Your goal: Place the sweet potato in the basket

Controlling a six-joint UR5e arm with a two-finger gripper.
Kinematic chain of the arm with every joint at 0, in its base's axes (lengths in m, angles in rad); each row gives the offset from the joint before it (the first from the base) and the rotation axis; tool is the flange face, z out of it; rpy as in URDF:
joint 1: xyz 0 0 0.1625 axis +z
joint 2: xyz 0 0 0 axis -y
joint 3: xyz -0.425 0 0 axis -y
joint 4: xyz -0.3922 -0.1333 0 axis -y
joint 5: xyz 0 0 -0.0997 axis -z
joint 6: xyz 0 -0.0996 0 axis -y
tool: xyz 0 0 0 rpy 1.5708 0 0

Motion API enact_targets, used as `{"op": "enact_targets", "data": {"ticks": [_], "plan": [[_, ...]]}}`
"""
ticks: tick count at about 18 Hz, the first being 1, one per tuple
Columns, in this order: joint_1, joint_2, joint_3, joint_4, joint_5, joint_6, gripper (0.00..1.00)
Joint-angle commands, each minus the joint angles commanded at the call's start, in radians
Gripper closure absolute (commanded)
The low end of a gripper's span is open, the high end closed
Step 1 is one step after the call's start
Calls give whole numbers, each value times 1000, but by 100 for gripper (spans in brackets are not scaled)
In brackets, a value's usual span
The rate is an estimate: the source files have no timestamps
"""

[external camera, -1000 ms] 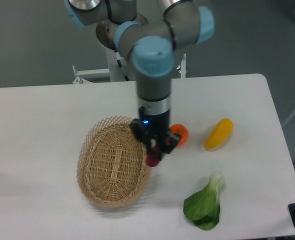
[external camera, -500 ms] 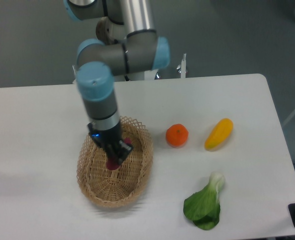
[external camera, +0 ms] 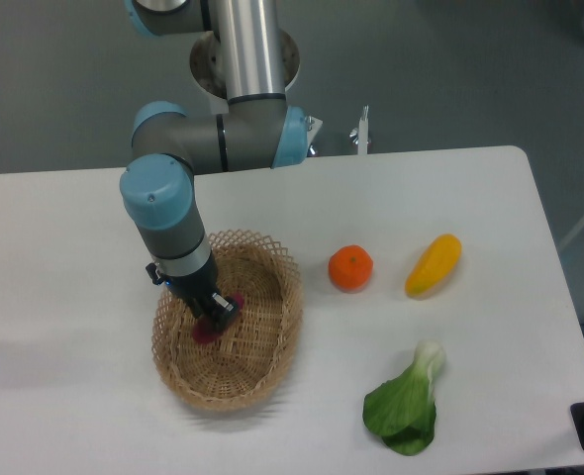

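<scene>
Gripper [external camera: 209, 319] clenched on the sweet potato [external camera: 206, 332], lowered inside the basket [external camera: 272, 351] just left of the tabletop's centre. The tuber hangs directly beneath the fingers, low over the woven floor on the basket's left side; whether it touches is unclear. Nothing else is seen in the basket.

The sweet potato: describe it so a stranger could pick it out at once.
Find the oval wicker basket on the left half of the white table. The gripper reaches down into it, and the sweet potato is the small magenta-purple piece at its tip. It is the only purple item; the orange fruit, yellow vegetable and bok choy lie outside to the right.
</scene>
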Motion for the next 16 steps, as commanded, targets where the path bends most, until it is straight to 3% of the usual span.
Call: {"op": "enact_targets", "data": {"ticks": [3,5,9,16], "plan": [[6,15,44,0,2,-1,0],[11,26,75,-2,5,-30,0],[64,80,104,-2,37,-216,0],[195,120,161,-11,64,-206,0]]}}
